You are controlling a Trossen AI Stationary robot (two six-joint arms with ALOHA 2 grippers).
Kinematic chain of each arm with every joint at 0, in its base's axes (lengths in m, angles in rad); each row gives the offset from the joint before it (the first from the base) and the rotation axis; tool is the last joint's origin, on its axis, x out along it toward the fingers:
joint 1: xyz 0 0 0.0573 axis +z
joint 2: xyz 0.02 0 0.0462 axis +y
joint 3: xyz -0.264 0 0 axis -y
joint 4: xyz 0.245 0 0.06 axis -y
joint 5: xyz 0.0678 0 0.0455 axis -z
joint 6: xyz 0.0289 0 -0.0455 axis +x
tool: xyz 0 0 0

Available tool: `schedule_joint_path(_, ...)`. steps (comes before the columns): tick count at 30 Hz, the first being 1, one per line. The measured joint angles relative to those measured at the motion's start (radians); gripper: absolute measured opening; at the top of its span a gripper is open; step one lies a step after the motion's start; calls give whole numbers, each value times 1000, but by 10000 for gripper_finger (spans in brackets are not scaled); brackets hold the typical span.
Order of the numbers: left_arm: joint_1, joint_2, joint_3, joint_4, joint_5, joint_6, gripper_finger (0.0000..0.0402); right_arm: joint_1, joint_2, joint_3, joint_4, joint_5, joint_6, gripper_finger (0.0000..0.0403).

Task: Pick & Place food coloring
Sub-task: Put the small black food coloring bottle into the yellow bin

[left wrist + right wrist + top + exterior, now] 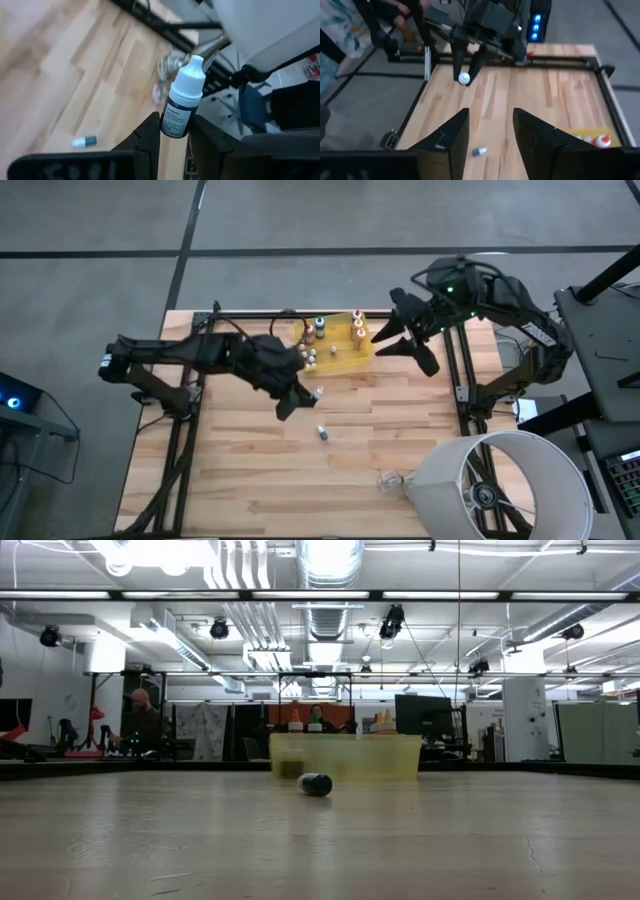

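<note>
High view: the left claw is seen over the middle of the table, just short of the yellow tray at the far edge. A white-capped bottle is clamped between its fingers, held by the lower body with the cap pointing away from the wrist. The right claw is held just beside the tray's right end, fingers spread and nothing between them.

Several capped bottles stand upright in the tray. One more bottle lies on its side on the bare wood, well apart from the tray; in the low view it shows as a dark-bodied bottle in front of the tray. A crumpled clear plastic scrap lies near the white lampshade.

Step judged: carry phase, bottle lifted and not yet set down. Next move calls for transfer over the tray, upright lowering into a free spot, then release.

Writing: small print is visible on the held bottle's dark label, but it cannot be read. No brand can be made out.
</note>
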State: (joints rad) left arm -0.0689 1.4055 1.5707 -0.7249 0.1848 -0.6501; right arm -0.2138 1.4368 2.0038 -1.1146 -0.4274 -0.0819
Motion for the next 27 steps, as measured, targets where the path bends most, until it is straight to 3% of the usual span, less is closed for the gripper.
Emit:
schedule_joint_path(16, 61, 1, 63, 101, 6, 82, 69, 0, 5, 32, 145, -19, 78, 152)
schedule_joint_path(27, 99, 2, 63, 131, 51, 96, 69, 0, 45, 61, 165, -86, 103, 222)
